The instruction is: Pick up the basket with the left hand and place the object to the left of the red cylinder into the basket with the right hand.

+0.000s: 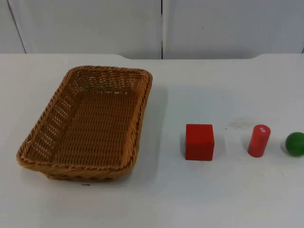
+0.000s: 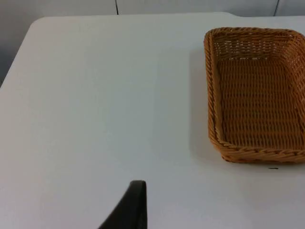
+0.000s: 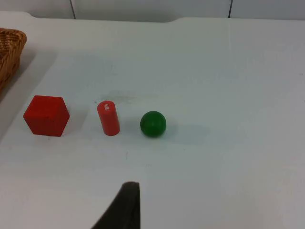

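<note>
1. a rectangular woven wicker basket [image 1: 88,124], tan-brown, sits on the white surface [image 1: 156,199] in the left half of the top view, its long sides running away from the camera and slightly slanted; nothing lies inside it.
2. a red wooden cube [image 1: 199,141] rests right of centre in the top view, well apart from the basket's right wall.
3. a red cylinder [image 1: 259,140] stands to the right of the cube, leaning a little in this view, with a small pale mark on its upper end.
4. a green ball [image 1: 295,143] lies just beside the cylinder at the right edge of the top view.
5. the three pieces form a row: cube, cylinder, ball.
6. the left claw [image 2: 126,207] hangs above bare surface, well apart from the basket; one dark fingertip is seen and i cannot tell how its fingers stand.
7. the right claw [image 3: 121,207] hangs above the surface short of the row, nearest the cylinder; it holds nothing visible, and its finger state i cannot tell.
</note>
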